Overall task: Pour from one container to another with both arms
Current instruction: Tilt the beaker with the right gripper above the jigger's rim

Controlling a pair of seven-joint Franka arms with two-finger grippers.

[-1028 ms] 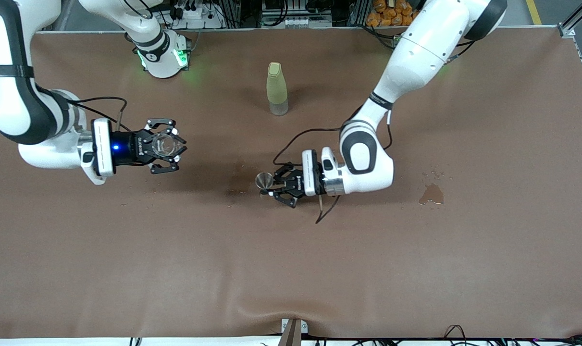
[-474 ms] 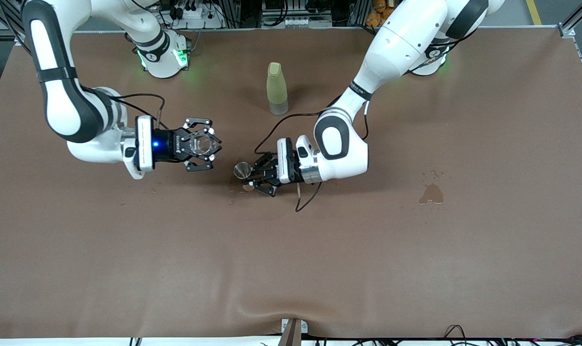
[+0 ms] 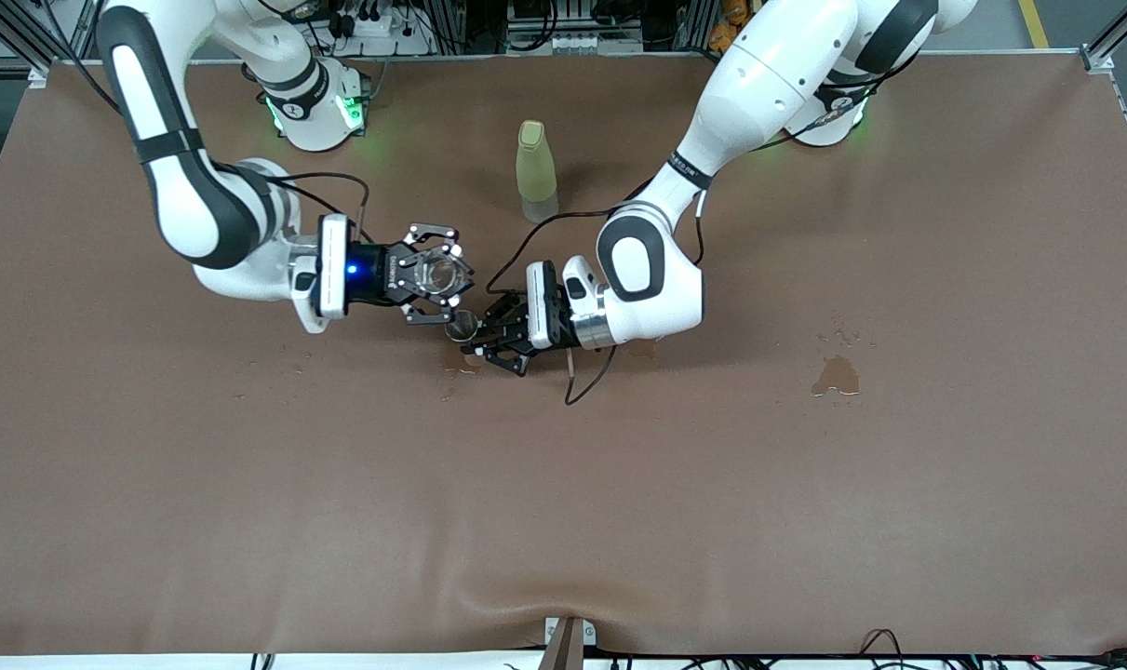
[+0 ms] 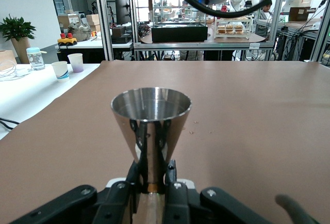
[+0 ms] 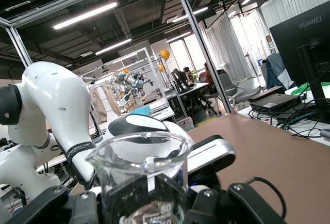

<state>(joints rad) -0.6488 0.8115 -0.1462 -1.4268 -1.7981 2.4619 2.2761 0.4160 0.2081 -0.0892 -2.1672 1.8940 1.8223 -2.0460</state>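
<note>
Over the middle of the brown table (image 3: 805,521), in the front view, we see the right gripper (image 3: 436,282) clamped on the small clear glass cup (image 3: 438,275) and the left gripper (image 3: 485,341) clamped on the silver metal cup (image 3: 462,325), the two cups almost meeting, the glass one just above and beside the metal rim. We judge the margin thin: both cups are tiny, so a tilt begun slightly off line would send liquid onto the table, where a wet stain (image 3: 837,375) already lies toward the left arm's end. A yellow-green bottle (image 3: 536,172) stands farther from the front camera, near the left arm's cable, well clear for now. From the left wrist view, we see the metal cup (image 4: 150,126) upright, pinched low on its narrow stem by the fingers (image 4: 135,177); a knock from the other gripper could tip it. From the right wrist view, we see the glass cup (image 5: 140,175) upright, its lip forward, gripped at the sides; we cannot tell how full it is.
</note>
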